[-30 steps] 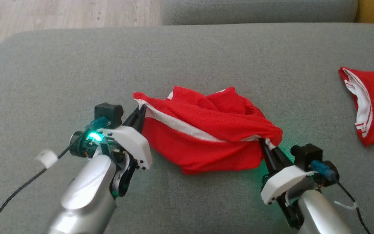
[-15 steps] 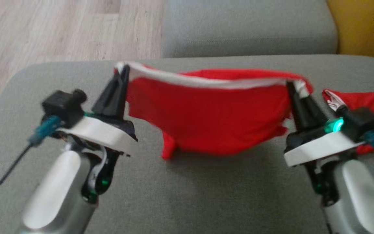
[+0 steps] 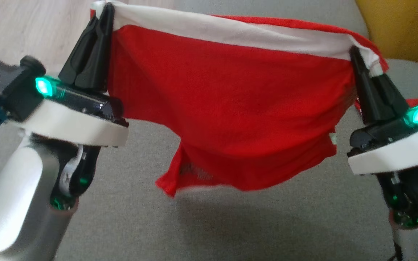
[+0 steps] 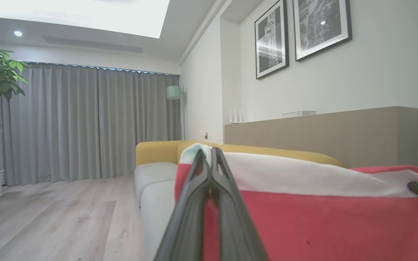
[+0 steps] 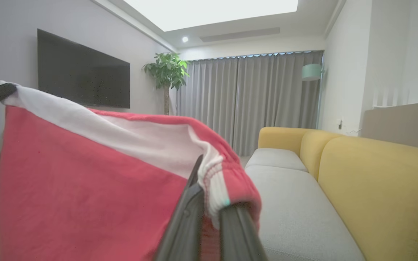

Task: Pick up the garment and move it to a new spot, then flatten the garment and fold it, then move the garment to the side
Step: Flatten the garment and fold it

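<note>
Red garment (image 3: 230,108) hangs stretched sideways above the grey cushion (image 3: 267,224), left gripper (image 3: 104,11) and right gripper (image 3: 355,53) each pinching one end.

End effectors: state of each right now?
Left end effector: closed, holding the red fabric garment by one end of its white band.
Right end effector: closed, holding the same garment's other end.
</note>
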Motion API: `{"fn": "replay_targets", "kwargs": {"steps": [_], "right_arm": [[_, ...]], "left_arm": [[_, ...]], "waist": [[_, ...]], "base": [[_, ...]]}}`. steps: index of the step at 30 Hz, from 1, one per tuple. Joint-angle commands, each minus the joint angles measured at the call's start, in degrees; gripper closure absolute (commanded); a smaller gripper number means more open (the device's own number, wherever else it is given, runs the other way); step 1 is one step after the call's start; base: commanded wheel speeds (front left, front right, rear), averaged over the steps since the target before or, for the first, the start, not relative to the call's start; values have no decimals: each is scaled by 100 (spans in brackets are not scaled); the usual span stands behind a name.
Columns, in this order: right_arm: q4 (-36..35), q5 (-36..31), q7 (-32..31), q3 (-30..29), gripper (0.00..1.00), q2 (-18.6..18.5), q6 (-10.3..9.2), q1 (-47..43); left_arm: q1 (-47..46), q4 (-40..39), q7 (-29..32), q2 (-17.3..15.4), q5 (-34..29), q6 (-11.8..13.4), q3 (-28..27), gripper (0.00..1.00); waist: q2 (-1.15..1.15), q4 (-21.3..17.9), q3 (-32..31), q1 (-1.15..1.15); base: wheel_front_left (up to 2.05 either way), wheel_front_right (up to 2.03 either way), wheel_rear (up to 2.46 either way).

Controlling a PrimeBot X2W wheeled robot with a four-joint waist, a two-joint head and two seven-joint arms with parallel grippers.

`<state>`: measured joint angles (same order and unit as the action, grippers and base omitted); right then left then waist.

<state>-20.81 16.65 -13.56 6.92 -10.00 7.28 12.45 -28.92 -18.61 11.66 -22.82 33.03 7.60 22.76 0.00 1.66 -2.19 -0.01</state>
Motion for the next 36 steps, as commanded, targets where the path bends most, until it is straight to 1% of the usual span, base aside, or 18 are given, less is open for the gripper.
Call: {"fn": "replay_targets", "kwargs": {"steps": [1,3,5,9,12,16,17,21,25,30,32,33,36], "right_arm": [[-113,75,-84,94,100,-28,21,378],[58,153,-121,163,100,-7,21,565],[317,237,-100,301,100,18,21,892],[1160,183,147,657,100,5,21,1960],[2010,-65,568,778,100,37,21,2943],[3048,-513,1272,726,100,196,21,4025],[3048,-513,1272,726,100,196,21,4025],[3785,-830,1878,685,100,350,21,4575],[4280,-904,2220,840,100,469,21,4556],[4724,-841,2455,1202,100,507,21,4018],[4815,-803,2532,1295,100,504,21,3737],[4833,-761,2596,1371,100,493,21,3453],[4715,-709,2675,1432,100,486,21,3035]], "left_arm": [[-428,-21,35,-173,-21,-23,-257,100],[-609,227,-47,-227,-201,-56,-237,100],[-818,530,-205,-173,-269,-107,-235,100],[-1434,1262,-589,-97,-391,-303,-270,100],[-2111,1869,-996,-37,-544,-460,-330,100],[-2975,2565,-1537,140,-672,-596,-393,100],[-2975,2565,-1537,140,-672,-596,-393,100],[-3479,3041,-1987,304,-702,-736,-396,100],[-3395,3283,-2337,462,-633,-905,-322,100],[-2648,3468,-2568,645,-499,-1074,-204,100],[-2289,3520,-2613,697,-472,-1124,-163,100],[-1974,3532,-2642,736,-441,-1162,-182,100],[-1533,3361,-2660,785,-437,-1191,-316,100]], "waist": [[0,24,136,1],[0,30,340,1],[0,15,624,1],[0,-62,1207,1],[0,-111,1529,1],[0,-100,1886,1],[0,-100,1886,1],[0,-39,2248,1],[0,47,2606,1],[0,99,2807,1],[0,110,2808,1],[0,115,2779,1],[0,106,2679,1]], "base": [[0,0,0],[0,0,0],[0,0,0],[0,0,0],[0,0,0],[0,0,0],[0,0,0],[0,0,0],[0,0,0],[0,0,0],[0,0,0],[0,0,0],[0,0,0]]}}
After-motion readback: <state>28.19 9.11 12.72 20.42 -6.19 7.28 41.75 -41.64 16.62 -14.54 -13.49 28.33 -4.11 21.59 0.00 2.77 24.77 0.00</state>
